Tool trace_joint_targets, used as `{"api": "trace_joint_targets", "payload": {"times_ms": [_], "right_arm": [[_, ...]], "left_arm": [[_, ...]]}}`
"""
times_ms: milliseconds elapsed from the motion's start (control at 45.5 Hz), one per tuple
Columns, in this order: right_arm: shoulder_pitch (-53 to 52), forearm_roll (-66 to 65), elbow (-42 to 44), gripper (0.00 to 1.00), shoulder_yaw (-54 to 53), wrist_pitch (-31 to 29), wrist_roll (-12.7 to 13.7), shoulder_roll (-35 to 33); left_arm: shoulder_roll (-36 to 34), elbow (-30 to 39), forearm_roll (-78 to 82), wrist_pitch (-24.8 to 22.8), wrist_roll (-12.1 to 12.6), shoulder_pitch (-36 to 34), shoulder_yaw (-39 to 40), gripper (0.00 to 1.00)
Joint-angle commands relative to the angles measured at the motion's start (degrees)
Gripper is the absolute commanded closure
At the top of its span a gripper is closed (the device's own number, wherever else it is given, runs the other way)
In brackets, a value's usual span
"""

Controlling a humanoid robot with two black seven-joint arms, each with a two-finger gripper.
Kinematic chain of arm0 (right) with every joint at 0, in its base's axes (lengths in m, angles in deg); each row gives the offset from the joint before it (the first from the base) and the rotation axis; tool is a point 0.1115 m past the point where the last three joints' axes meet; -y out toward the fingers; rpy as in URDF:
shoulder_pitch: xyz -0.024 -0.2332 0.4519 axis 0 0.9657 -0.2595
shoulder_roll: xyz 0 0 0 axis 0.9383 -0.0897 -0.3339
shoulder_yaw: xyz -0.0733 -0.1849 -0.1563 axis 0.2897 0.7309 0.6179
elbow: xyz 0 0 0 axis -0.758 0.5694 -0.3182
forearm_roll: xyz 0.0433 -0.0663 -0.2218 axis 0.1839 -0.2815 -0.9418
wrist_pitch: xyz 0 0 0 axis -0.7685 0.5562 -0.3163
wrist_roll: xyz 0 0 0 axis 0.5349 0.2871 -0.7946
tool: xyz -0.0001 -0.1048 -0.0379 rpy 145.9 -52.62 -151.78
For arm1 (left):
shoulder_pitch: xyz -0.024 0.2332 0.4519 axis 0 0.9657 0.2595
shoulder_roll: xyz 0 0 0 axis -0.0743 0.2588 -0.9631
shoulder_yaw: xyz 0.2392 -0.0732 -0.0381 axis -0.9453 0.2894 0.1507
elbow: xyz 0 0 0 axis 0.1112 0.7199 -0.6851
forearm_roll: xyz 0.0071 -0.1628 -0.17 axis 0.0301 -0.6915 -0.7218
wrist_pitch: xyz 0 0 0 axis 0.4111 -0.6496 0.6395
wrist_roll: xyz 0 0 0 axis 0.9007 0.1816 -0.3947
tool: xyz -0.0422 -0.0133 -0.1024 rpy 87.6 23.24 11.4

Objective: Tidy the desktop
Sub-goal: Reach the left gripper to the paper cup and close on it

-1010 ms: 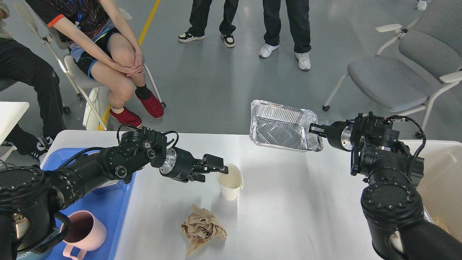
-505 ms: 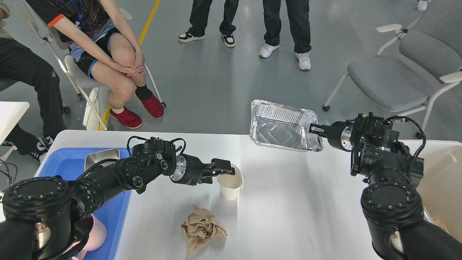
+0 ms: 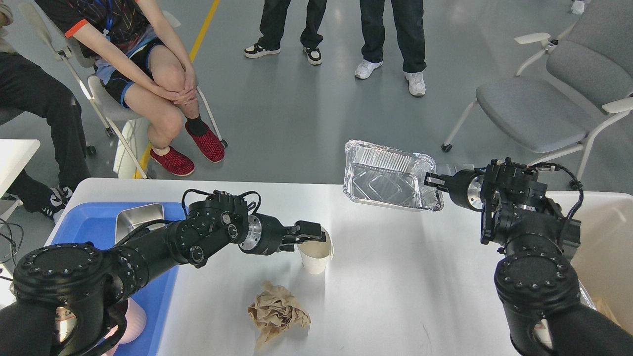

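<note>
In the head view, your left gripper [image 3: 316, 235] sits at the near-left rim of the upright off-white paper cup [image 3: 315, 254] mid-tabletop; I cannot tell whether it is spread or pinching. Your right gripper [image 3: 431, 179] pinches the right rim of the silver foil tray [image 3: 385, 175], held above the far edge of the wide white tabletop [image 3: 410, 287]. The crumpled brown paper [image 3: 277, 312] lies near, just in front of the cup, closer to your left arm.

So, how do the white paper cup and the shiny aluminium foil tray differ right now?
The white paper cup stands upright on the white desktop; the shiny aluminium foil tray is held tilted above its far edge. The cup is round, matte and small; the tray is rectangular, reflective and wider. The left gripper is at the cup's rim; the right gripper pinches the tray's rim. Both look empty.
</note>
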Motion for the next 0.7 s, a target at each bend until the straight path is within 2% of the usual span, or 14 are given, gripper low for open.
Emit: {"api": "trace_joint_targets", "payload": {"times_ms": [0, 154, 351, 483, 571, 681], "right_arm": [[0.01, 0.35, -0.05, 1.0, 0.0, 0.22, 0.0, -0.01], [0.01, 0.35, 0.04, 1.0, 0.0, 0.22, 0.0, -0.01], [0.1, 0.35, 0.04, 1.0, 0.0, 0.3, 0.0, -0.01], [0.1, 0.35, 0.04, 1.0, 0.0, 0.3, 0.0, -0.01], [0.01, 0.35, 0.04, 1.0, 0.0, 0.48, 0.0, -0.01], [0.1, 0.35, 0.04, 1.0, 0.0, 0.48, 0.0, -0.01]], "left_arm": [[-0.03, 0.01, -0.51, 3.0, -0.32, 0.06, -2.59, 0.04], [0.32, 0.01, -0.42, 4.93, -0.41, 0.41, -3.29, 0.07], [0.41, 0.1, -1.56, 0.37, -0.76, 0.41, -2.77, 0.03], [0.67, 0.01, -1.39, 0.89, -2.34, 0.41, -3.29, 0.04], [0.67, 0.1, -1.47, 1.07, -2.44, 0.41, -3.29, 0.09], [0.76, 0.1, -1.3, 1.24, -2.34, 0.32, -3.38, 0.23]]}}
